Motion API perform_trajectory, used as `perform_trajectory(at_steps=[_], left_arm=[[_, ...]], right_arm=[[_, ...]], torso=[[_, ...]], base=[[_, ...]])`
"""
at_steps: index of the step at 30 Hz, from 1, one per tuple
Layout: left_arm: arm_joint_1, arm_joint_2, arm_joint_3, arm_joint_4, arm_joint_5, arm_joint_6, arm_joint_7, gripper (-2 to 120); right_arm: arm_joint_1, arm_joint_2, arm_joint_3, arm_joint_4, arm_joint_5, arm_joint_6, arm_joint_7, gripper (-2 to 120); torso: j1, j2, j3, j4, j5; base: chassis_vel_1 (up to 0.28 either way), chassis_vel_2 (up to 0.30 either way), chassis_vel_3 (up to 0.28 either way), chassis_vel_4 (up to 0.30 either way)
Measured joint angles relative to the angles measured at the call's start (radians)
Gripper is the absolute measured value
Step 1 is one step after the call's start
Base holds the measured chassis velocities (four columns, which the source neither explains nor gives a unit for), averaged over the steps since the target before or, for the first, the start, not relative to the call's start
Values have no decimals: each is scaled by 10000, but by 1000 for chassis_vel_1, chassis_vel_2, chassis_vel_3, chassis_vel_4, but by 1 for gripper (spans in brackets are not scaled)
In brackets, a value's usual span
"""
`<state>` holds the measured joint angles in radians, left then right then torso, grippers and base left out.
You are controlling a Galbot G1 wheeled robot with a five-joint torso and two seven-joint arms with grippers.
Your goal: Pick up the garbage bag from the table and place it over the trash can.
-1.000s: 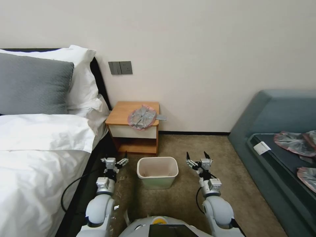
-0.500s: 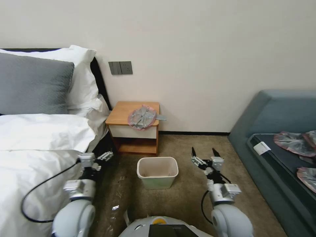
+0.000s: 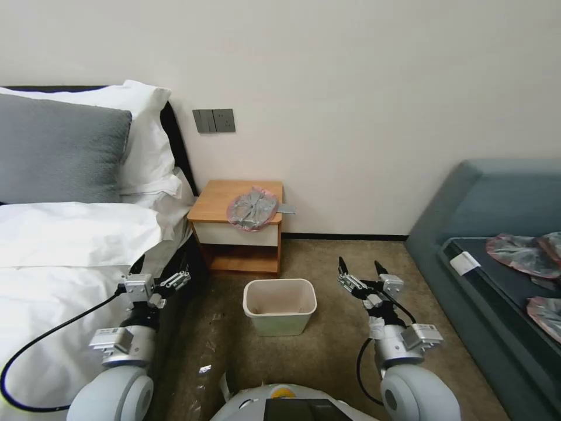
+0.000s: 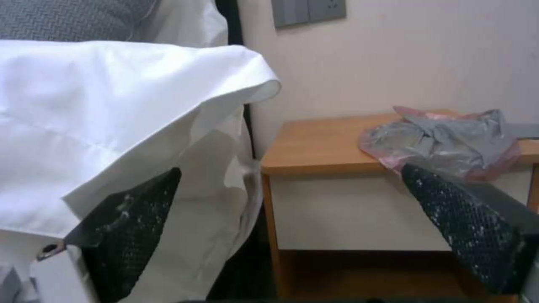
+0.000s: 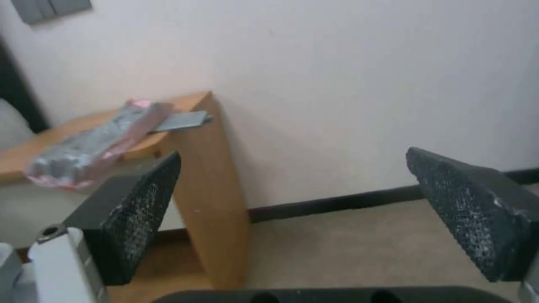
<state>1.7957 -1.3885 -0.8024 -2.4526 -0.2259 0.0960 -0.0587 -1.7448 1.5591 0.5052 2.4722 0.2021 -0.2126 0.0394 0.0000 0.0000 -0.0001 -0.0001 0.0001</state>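
The garbage bag (image 3: 252, 209), crumpled grey with a pink rim, lies on the table (image 3: 219, 202) near its front right corner. The cream trash can (image 3: 280, 305) stands on the carpet in front of the table. My left gripper (image 3: 175, 280) hangs open beside the bed, left of the can. My right gripper (image 3: 359, 264) is open to the can's right, nothing in it. In the left wrist view the bag (image 4: 444, 141) and tabletop (image 4: 320, 143) lie beyond the gripper (image 4: 290, 168). From the right wrist, the bag (image 5: 90, 147) and the table's side (image 5: 210, 168) show past the gripper (image 5: 293, 152).
A bed with a white duvet (image 3: 58, 263) runs along the left, touching the table. A blue-grey sofa (image 3: 497, 193) on the right holds other crumpled bags (image 3: 520, 251). A grey card (image 3: 286, 208) pokes past the tabletop's right edge. Carpet lies open around the can.
Both arms have spread outward: the left gripper swung left toward the bed, the right gripper shifted right and slightly toward the wall. Bag, table and can stayed put.
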Motion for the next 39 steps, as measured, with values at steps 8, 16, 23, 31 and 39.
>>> perform_trajectory(at_steps=[8, 16, 23, 31, 39], left_arm=[[-7, 154, 212, 92, 69, -290, 61, 100], [97, 504, 237, 148, -249, -705, 74, 100], [208, 611, 43, -66, -496, -767, 78, 100], [394, 523, 19, -137, -523, -970, 84, 100], [566, 413, -107, -298, -522, -1035, 103, 100]], right_arm=[[582, -206, 52, -81, 2334, -392, 159, 100], [1916, -1026, 113, -1036, 4138, -493, 508, 100], [3260, -1692, 27, -2031, 5458, -841, 1004, 100], [4380, -2251, -162, -3212, 6318, -896, 1176, 100], [5935, -2533, -631, -4242, 8027, -1149, 1776, 100]], torso=[[0, 0, 0, -2, -1], [0, 0, 1, -2, 0], [0, 0, 1, 1, 0], [0, -1, 2, -1, 0], [0, -2, 1, 0, -1]], base=[[0, 0, 0, 0], [0, 0, 0, 0], [0, 0, 0, 0], [0, 0, 0, 0], [0, 0, 0, 0]])
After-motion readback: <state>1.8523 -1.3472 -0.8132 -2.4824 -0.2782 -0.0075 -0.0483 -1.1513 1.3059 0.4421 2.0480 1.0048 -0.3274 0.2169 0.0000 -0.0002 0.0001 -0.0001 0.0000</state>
